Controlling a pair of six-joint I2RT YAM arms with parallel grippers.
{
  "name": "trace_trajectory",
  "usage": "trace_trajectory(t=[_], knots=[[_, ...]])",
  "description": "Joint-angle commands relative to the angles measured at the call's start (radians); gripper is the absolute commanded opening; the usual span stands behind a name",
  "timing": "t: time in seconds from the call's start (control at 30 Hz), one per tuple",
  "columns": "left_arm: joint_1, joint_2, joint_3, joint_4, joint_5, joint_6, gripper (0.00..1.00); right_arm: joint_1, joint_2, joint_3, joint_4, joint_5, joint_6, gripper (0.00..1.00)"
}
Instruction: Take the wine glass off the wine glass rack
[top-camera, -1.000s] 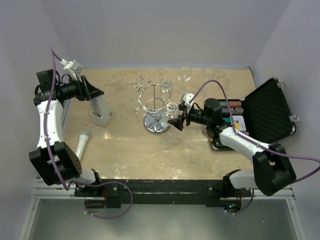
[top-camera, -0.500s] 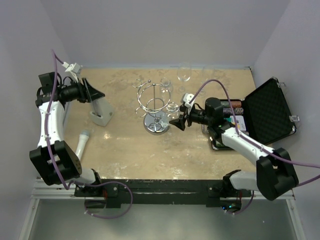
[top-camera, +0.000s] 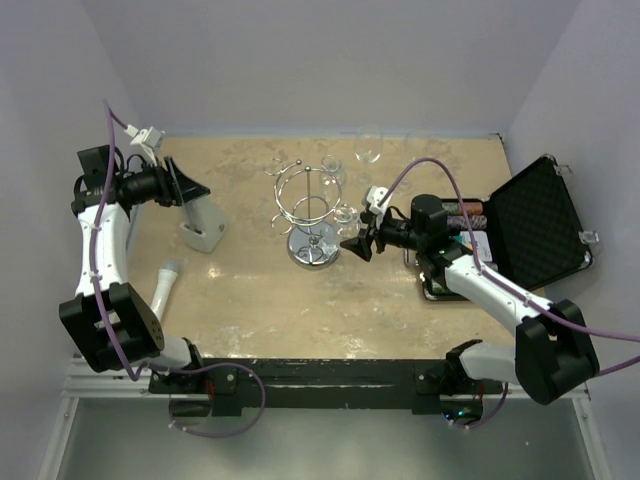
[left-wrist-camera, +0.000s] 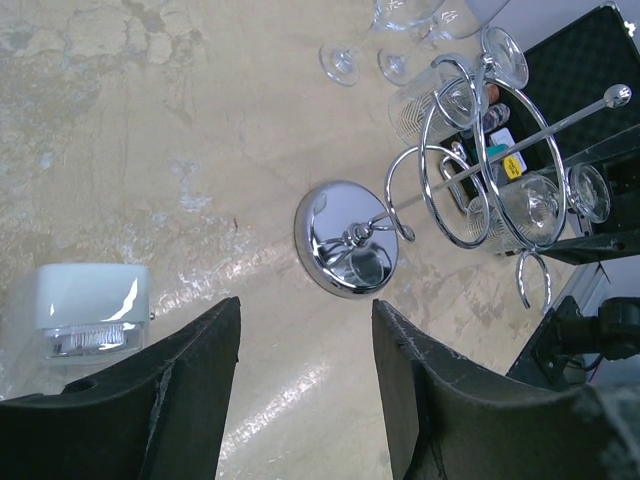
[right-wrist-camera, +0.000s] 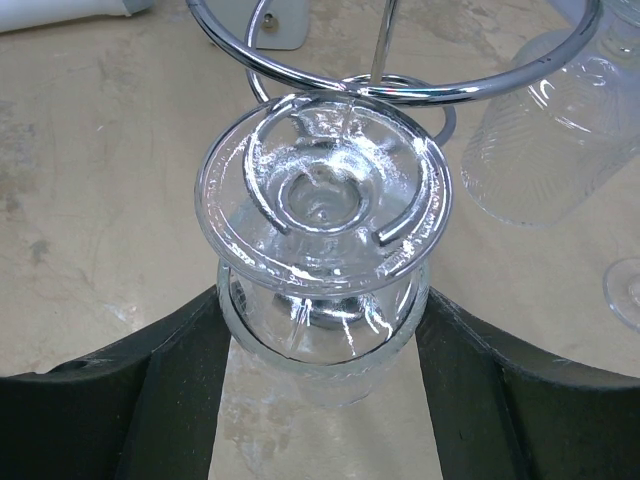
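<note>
The chrome wine glass rack (top-camera: 312, 213) stands mid-table on its round base (left-wrist-camera: 348, 252). A clear wine glass (right-wrist-camera: 323, 195) hangs upside down from a curled hook on the rack's right side, foot uppermost. My right gripper (right-wrist-camera: 322, 335) is shut on this glass, one black finger pressed against each side of its bowl. In the top view that gripper (top-camera: 353, 242) sits just right of the rack. My left gripper (left-wrist-camera: 306, 330) hovers open and empty to the left, apart from the rack.
A second, ribbed glass (right-wrist-camera: 545, 150) hangs on the rack beside the held one. More glasses (top-camera: 368, 146) stand at the back. An open black case (top-camera: 535, 220) lies right. A white block (top-camera: 204, 230) and a white cylinder (top-camera: 165, 285) lie left.
My right gripper's jaws have closed in on the hanging glass's bowl. The left arm has shifted slightly and its jaws stay as they were.
</note>
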Motion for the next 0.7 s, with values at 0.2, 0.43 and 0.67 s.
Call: trace_trajectory(t=[0.2, 0.43, 0.67], knots=[[-0.006, -0.038, 0.003, 0.042, 0.025, -0.044, 0.59, 0.001, -0.061, 0.044, 0.102, 0.025, 0.045, 0.04], [-0.010, -0.032, 0.023, 0.041, 0.020, -0.043, 0.59, -0.011, -0.086, 0.024, 0.094, 0.056, 0.060, 0.00], [-0.012, -0.020, 0.048, 0.050, 0.020, -0.047, 0.59, -0.020, -0.110, 0.030, 0.019, 0.044, 0.011, 0.00]])
